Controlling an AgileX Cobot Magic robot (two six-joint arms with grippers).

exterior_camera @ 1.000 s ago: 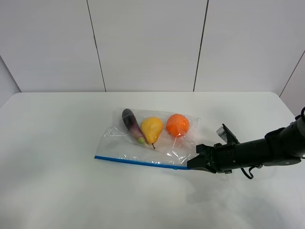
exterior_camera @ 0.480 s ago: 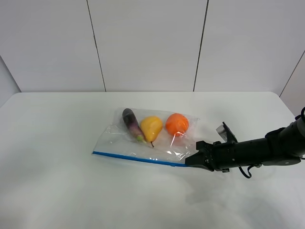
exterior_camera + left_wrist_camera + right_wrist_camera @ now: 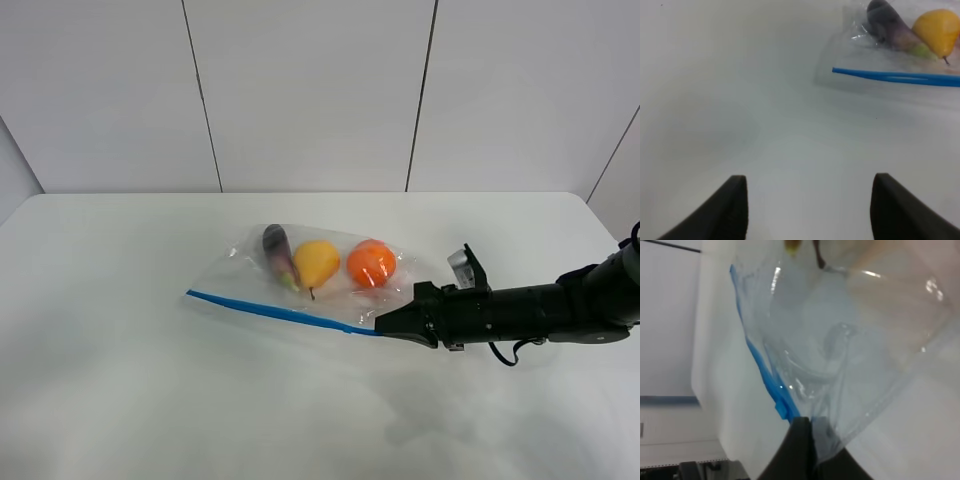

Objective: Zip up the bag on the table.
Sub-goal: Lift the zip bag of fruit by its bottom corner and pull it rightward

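- Our right pincer is pressed together on a corner of the bag. It grips right at the end of the blue zipper strip.
- The rest of the bag stretches out ahead of its tips on the table. The eggplant, pear and orange sit inside, past the strip.
- Our left pincer is spread wide and holds nothing. The free end of the strip lies ahead of it, well apart.
- We think we should hold this corner tight and keep the strip straight.
- We should not tug hard, or the bag may slide and the fruit may roll.
- Since a second ago, our right pincer has moved forward. The bag has slid along with it, and the strip now looks lifted a little.
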